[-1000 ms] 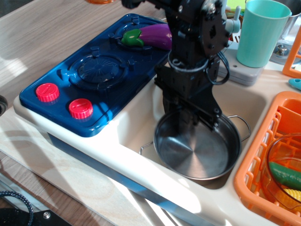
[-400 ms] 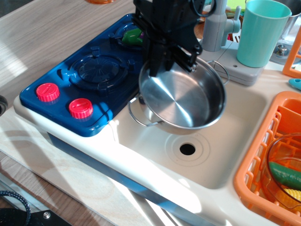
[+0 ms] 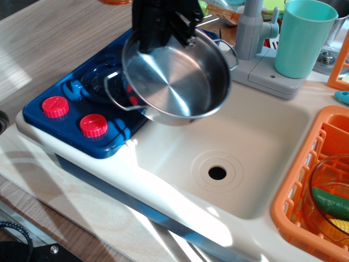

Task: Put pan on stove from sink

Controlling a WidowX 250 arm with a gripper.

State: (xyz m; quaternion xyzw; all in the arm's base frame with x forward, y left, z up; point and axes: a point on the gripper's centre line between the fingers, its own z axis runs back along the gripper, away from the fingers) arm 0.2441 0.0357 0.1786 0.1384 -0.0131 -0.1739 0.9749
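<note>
The shiny steel pan with two wire loop handles hangs in the air, tilted, over the right edge of the dark blue stove and the left rim of the cream sink. My black gripper is shut on the pan's far rim from above. The pan hides the stove's back burner and part of the front burner. The sink basin holds nothing; its drain hole shows. The two red knobs sit at the stove's front left.
A grey faucet stands behind the sink, a teal cup to its right. An orange dish rack at the right holds a clear glass bowl with toy vegetables. Wooden tabletop lies to the left.
The pan was lifted out of the sink, then carried up and to the left toward the stove. It now hides the purple eggplant on the back burner.
</note>
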